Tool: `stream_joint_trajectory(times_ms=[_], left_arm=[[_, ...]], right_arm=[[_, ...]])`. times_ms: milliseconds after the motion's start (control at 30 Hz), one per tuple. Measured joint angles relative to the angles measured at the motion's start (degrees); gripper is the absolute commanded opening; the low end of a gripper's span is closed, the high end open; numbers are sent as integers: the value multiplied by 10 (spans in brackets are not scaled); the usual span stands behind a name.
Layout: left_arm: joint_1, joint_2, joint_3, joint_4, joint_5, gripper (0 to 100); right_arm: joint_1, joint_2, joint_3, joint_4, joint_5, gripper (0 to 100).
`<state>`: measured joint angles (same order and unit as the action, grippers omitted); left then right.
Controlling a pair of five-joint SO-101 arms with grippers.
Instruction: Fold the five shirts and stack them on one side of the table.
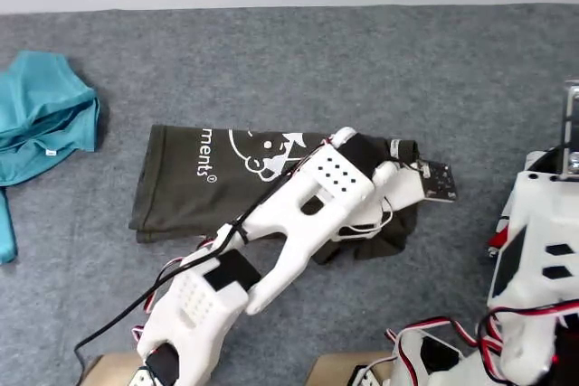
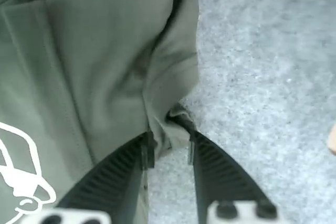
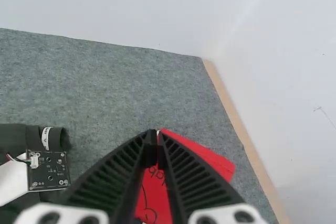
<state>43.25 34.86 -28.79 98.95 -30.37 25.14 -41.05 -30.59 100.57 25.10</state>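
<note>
A dark olive shirt (image 1: 208, 183) with a white print lies folded lengthwise in the middle of the grey table. My left arm stretches across it, and the left gripper (image 2: 169, 148) is at the shirt's right end, part open around a bunched hem of the olive shirt (image 2: 105, 61). The right gripper (image 3: 156, 139) is shut and hangs over a red shirt (image 3: 202, 163) near the table's right edge. A sliver of that red shirt (image 1: 496, 241) shows beside the right arm (image 1: 534, 259). A teal shirt (image 1: 41, 119) lies crumpled at the far left.
Grey carpet covers the table (image 1: 362, 70). Its wooden edge (image 3: 236, 114) runs close past the red shirt, with a white wall behind. The left arm's camera board (image 1: 439, 180) juts over the olive shirt's right end.
</note>
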Motion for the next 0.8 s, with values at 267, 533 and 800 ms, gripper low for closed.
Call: stream_joint_trajectory(times_ms=[267,533,800], left_arm=[[7,-8,5,0,26,119],[11,-8,60,-45,33,119],[11,-8,105,-106,47,98]], right_arm=[[0,0,0,0,0,12],[0,0,0,0,0,12],[0,0,0,0,0,12]])
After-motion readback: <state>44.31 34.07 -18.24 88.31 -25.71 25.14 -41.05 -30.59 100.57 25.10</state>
